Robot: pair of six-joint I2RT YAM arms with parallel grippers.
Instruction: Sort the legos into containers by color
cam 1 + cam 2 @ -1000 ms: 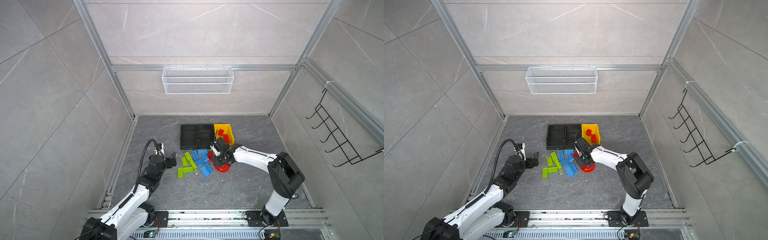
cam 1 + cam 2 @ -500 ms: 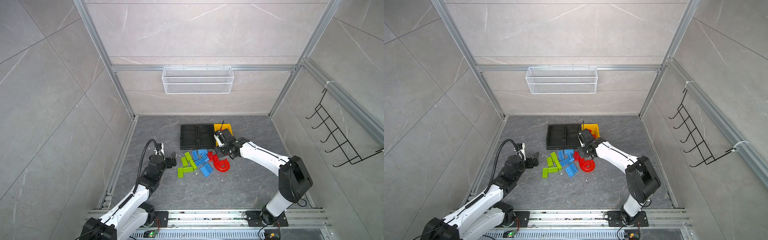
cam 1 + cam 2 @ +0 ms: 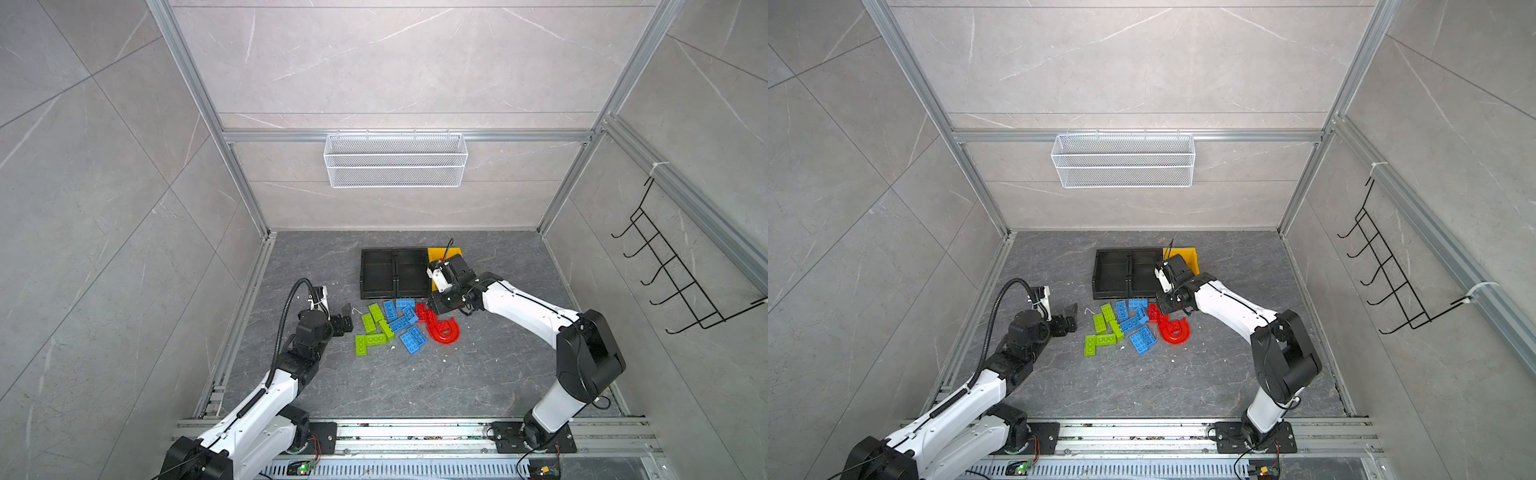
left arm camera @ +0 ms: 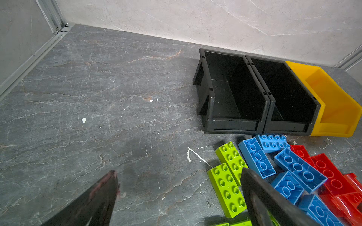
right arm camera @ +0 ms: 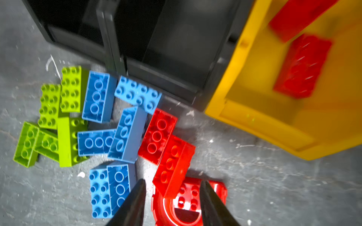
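Right fingers (image 5: 135,199), narrowly parted and seemingly empty in a blurred view, hang above a red lego (image 5: 173,162) on the desk (image 5: 254,176), its length running straight ahead; left fingers (image 4: 260,195) gape farther off.

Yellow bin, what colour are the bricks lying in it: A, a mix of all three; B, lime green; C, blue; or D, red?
D: the right wrist view shows only red bricks inside the yellow bin; the blue and green ones lie outside on the floor.

white mesh basket (image 3: 395,160) hangs on back wall; black hook rack (image 3: 675,266) on side wall.
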